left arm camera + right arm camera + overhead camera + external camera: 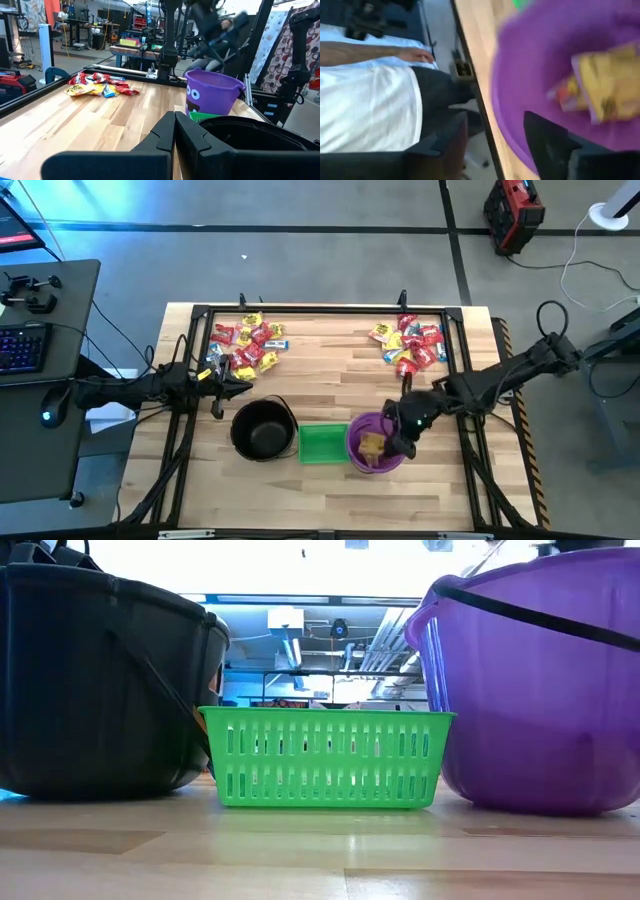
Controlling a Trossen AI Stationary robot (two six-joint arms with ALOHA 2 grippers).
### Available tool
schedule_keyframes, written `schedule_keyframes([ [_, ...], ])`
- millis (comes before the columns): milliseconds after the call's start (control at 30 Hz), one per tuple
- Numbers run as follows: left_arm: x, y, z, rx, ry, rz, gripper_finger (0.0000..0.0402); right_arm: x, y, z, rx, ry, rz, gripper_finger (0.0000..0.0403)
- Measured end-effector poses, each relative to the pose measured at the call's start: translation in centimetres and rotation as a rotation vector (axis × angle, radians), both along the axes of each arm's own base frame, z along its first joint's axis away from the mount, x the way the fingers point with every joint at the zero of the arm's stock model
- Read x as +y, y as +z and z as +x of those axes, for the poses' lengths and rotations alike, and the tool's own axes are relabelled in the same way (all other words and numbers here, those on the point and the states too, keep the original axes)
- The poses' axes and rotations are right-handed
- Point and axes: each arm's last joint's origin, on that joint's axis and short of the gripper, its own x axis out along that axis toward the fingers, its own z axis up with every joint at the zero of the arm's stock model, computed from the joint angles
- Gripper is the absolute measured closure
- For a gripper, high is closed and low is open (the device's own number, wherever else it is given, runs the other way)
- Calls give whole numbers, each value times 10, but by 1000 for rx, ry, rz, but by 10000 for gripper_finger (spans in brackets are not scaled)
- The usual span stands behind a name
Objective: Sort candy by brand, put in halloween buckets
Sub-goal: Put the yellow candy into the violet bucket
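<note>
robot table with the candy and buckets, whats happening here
The right arm's hand hangs open over the round purple plastic bucket, which already holds yellow-wrapped candy. The left arm's hand is shut, beside the left pile of red, yellow and blue wrapped candies and just behind the round black pail. The square green slotted basket sits between the two buckets. A second mixed candy pile lies at the back right of the wooden table.

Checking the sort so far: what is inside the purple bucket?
The purple bucket holds yellow-wrapped candy, seen from the high view and the right wrist view. The right claw, open, sits over the rim and covers part of the inside, so any candy beneath it cannot be seen.
</note>
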Motion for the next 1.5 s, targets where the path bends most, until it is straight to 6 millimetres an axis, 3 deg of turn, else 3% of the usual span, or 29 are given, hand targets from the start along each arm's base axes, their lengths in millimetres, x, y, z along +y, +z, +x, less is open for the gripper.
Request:
schedule_keyframes([
  [133, 0, 0, 0, 0, 0, 0, 402, -35, 41, 10, -105, -119, -214, 196],
  [267, 0, 0, 0, 0, 0, 0, 402, -95, 57, 11, 42, -382, -478, 195],
  [367, 0, 0, 0, -1, 0, 0, 401, -148, 38, 13, 241, -562, -510, 195],
  [533, 0, 0, 0, 0, 0, 0, 401, -228, -15, 17, 512, -714, -528, 195],
  [633, 0, 0, 0, 0, 0, 0, 401, -261, -39, 22, 560, -799, -536, 195],
  [733, 0, 0, 0, 0, 0, 0, 401, -281, -59, 28, 574, -835, -519, 195],
  [900, 0, 0, 0, 0, 0, 0, 401, -284, -69, 42, 521, -767, -457, 195],
  [1000, 0, 0, 0, 0, 0, 0, 401, -273, -53, 53, 386, -680, -466, 195],
  [1067, 0, 0, 0, 0, -1, 0, 401, -263, -34, 65, 198, -638, -469, 195],
  [1133, 0, 0, 0, 0, -1, 0, 402, -253, -16, 83, -16, -598, -454, 195],
  [1200, 0, 0, 0, 0, -1, 0, 402, -241, -10, 99, -106, -581, -430, 195],
  [1500, 0, 0, 0, 0, -1, 0, 402, -204, -31, 208, -153, -501, -286, 195],
])
